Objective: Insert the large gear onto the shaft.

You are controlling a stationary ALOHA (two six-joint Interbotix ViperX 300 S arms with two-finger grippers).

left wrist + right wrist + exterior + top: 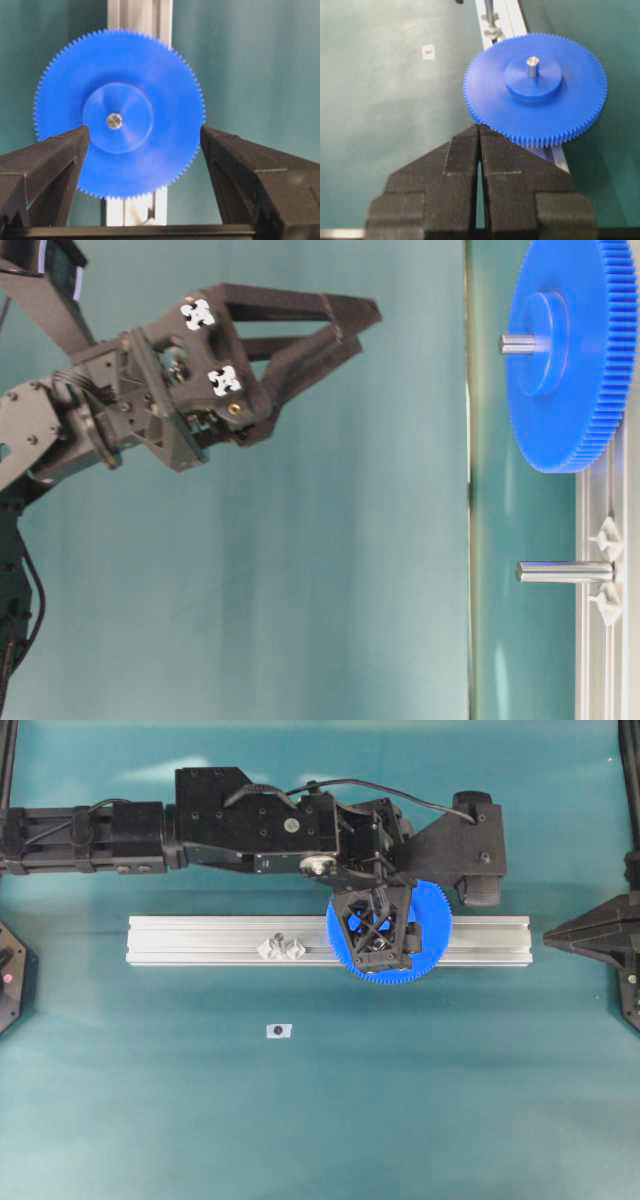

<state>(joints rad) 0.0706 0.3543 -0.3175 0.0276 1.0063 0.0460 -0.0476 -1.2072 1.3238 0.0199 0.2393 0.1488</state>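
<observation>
1. We see the large gear (535,95) lying flat on the aluminium rail (200,940), with the shaft (532,66) coming up through its centre hole.
2. The left gripper (145,145) hangs above the gear; its fingers (50,165) stand wide apart and hold nothing.
3. The right gripper (479,131) has its fingers pressed together, empty, near the gear's rim.
4. A second metal peg (565,571) stands free on the same rail.
</observation>
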